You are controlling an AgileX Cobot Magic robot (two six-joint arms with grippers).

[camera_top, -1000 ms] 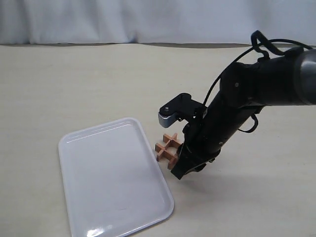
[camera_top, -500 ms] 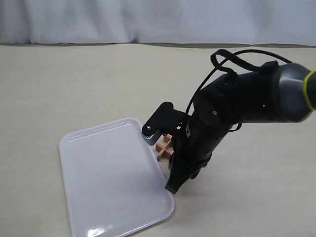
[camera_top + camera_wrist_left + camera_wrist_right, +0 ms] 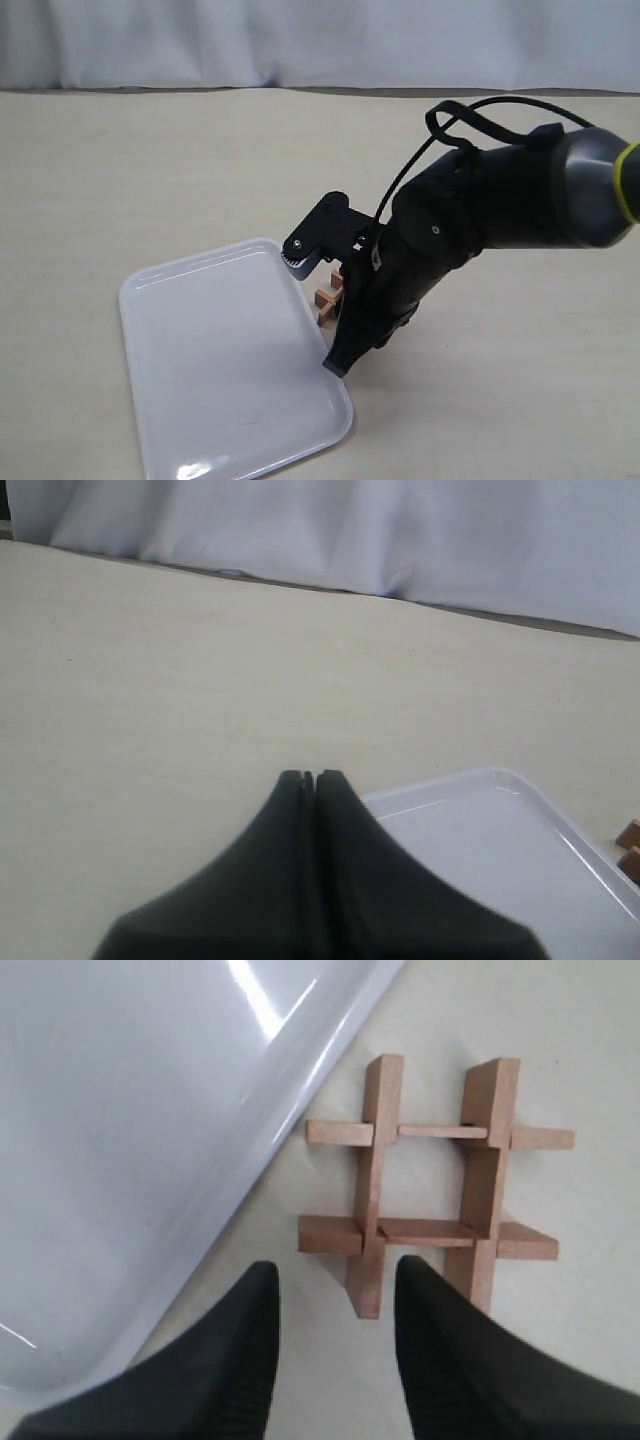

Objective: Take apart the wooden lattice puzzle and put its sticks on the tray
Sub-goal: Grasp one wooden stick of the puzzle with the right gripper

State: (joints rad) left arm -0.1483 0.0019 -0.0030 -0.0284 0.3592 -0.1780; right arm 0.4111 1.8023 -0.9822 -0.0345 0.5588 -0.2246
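The wooden lattice puzzle [image 3: 425, 1230] lies whole on the table, a hash of four interlocked reddish-brown sticks, close beside the long edge of the white tray [image 3: 150, 1110]. My right gripper [image 3: 338, 1265] is open just short of it, with the end of one stick reaching toward the gap between its fingers. In the exterior view the right arm covers most of the puzzle [image 3: 327, 298], and the right gripper [image 3: 338, 365] points down near the rim of the tray [image 3: 200, 262]. My left gripper [image 3: 308, 775] is shut and holds nothing, near a corner of the tray [image 3: 480, 820].
A white curtain [image 3: 300, 40] runs along the far edge of the beige table. The right arm's black cable [image 3: 470, 115] loops above its wrist. A sliver of the puzzle [image 3: 630, 845] shows at the edge of the left wrist view.
The right arm has swung left toward the tray, covering more of the puzzle in the exterior view. The puzzle and the tray have not moved.
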